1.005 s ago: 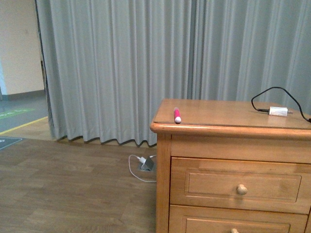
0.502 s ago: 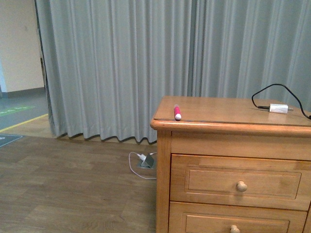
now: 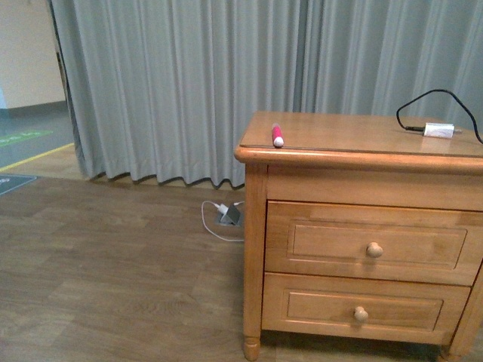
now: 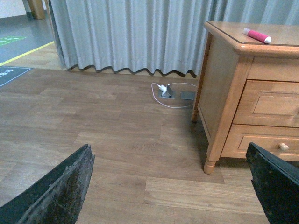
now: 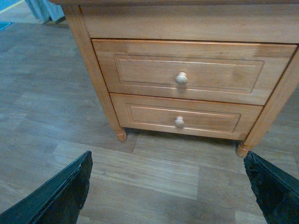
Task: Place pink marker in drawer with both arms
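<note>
Short thick pink marker (image 3: 277,135), paler tip: lies flat on top of the honey-brown wooden dresser (image 3: 253,249), near the front left corner, tip towards the front edge; nothing touches it

Upper drawer (image 3: 332,241), wide, raised-panel front: fully shut, flush with the frame; its round wooden knob (image 3: 374,250) sits central and unobstructed

Lower drawer (image 3: 317,308), similar: also shut; not the one wanted

Small white adapter (image 3: 438,130) with black cable: on the dresser top towards the right, well apart from the marker

Left gripper (image 4: 168,147): black fingers (image 4: 60,191) spread wide, holding nothing; low over the wood-plank floor (image 3: 113,264), off the dresser's left side, with the marker higher up in its view

Right gripper (image 5: 167,155): jaws likewise wide apart and empty; faces the two drawer fronts, both knobs ahead

Front view: neither arm shows

Step in hand, as judged: approach; nothing of the task is done yet

Handling notes:
- Right gripper suits the upper knob. Centre the jaws around it, not the lower one, close firmly, and draw straight out along the drawer's run until the interior clears the overhanging top
- Left gripper should rise above the dresser top and descend across the marker's barrel at mid-length
- The round barrel near the edge may roll off if nudged, so close squarely
</note>
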Available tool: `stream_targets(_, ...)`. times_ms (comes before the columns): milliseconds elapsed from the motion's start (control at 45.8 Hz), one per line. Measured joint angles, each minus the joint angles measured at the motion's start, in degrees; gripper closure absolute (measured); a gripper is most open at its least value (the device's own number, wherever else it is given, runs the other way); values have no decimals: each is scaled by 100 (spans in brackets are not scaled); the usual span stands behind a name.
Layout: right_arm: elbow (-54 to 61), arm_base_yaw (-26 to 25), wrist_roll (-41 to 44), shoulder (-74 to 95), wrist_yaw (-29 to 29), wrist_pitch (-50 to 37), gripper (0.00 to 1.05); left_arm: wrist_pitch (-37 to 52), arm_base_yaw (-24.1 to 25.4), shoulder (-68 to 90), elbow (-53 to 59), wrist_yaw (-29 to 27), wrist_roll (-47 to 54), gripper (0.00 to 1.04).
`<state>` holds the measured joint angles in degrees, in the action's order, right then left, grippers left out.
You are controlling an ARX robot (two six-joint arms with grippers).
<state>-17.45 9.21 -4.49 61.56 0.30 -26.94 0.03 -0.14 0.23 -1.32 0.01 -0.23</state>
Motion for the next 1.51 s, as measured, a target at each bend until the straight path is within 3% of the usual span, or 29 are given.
stream_targets(350,-2214,540,-168,3982,525,-1405,8,0,0,0,0,0,0,6)
stream_targets(612,-4162,269,129,6196,977,-1836,8,0,0,0,0,0,0,6)
stream_targets(896,-5453,-151,278,7359,988,-1617,8,0,0,0,0,0,0,6)
stream_targets(1507,-6078,-275,459,7785,922,-1440,8,0,0,0,0,0,0,6)
